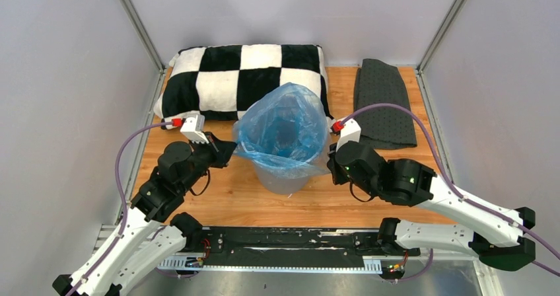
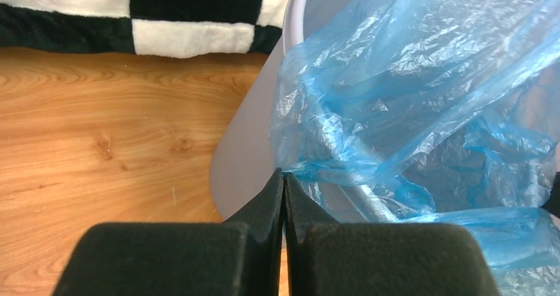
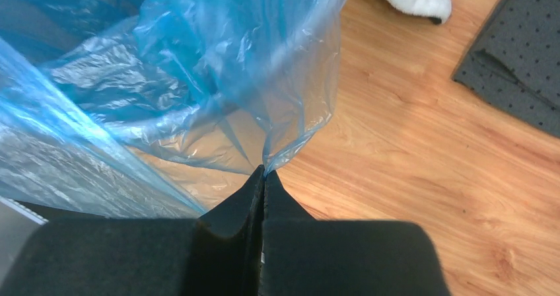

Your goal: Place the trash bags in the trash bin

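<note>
1. Left arm (image 1: 152, 197): its black two-finger hand (image 2: 284, 175) has its jaws pressed together, tips pinching the edge of a thin light-blue plastic bag (image 2: 409, 78).
2. Right arm (image 1: 409, 180): its black hand (image 3: 263, 170) is likewise clamped on that bag; both arms angle inward.

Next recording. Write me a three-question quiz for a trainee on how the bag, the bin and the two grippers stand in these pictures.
1. True or false: the left gripper and the right gripper are each shut on an edge of the blue bag.
2. Which thing lies just behind the bin, seen from the arms?
A. checkered pillow
B. cardboard box
C. roll of tape
3. Fill in: the dark dotted mat lies at the far ___ corner of the table, by the robot's own sides.

Key: 1 true; 2 A; 3 right.
</note>
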You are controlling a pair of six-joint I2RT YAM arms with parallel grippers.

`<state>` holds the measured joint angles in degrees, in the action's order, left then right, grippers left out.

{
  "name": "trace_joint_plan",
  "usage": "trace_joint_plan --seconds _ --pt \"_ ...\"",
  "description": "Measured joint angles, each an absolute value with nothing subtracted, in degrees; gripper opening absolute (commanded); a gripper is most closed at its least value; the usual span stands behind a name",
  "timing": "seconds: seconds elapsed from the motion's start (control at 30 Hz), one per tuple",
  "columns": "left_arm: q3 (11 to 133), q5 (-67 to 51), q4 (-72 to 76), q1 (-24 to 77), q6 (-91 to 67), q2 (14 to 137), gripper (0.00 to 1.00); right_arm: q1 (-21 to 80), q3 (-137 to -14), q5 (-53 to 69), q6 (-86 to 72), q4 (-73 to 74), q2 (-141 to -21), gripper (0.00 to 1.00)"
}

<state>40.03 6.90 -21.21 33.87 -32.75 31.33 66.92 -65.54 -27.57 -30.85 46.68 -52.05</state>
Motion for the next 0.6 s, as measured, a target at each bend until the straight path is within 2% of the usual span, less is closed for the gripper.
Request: trace_joint_plan --seconds 0.6 --pt "36.77 14.04 -20.73 33.87 -33.65 31.79 0.00 67.22 -58.46 -27.53 -31.92 39.22 -51.66 0.00"
